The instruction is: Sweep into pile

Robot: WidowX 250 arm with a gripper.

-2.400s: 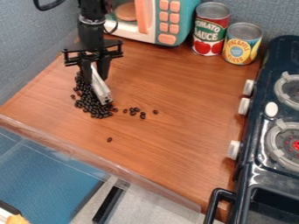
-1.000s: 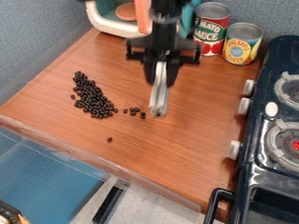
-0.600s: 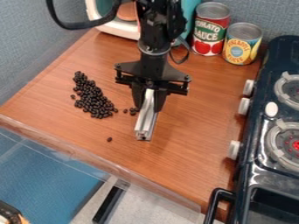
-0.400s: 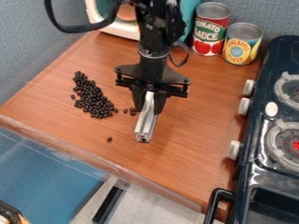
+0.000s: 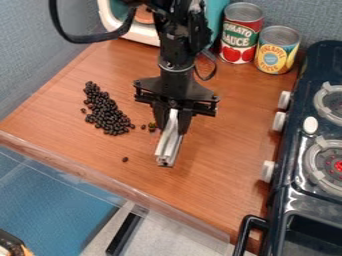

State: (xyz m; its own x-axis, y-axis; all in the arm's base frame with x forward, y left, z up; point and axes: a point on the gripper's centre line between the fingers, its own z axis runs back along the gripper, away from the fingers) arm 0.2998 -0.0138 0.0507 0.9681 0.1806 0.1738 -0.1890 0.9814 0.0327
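Camera view: black claw (image 5: 172, 124) pinched around the upper end of a slim silvery bar (image 5: 168, 145).

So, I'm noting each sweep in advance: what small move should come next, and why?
I'd probably ease the metal bar left in the picture, toward the bean pile. The gripper holds the bar just right of a few loose beans, which lie between it and the pile, so that push would likely gather them in.
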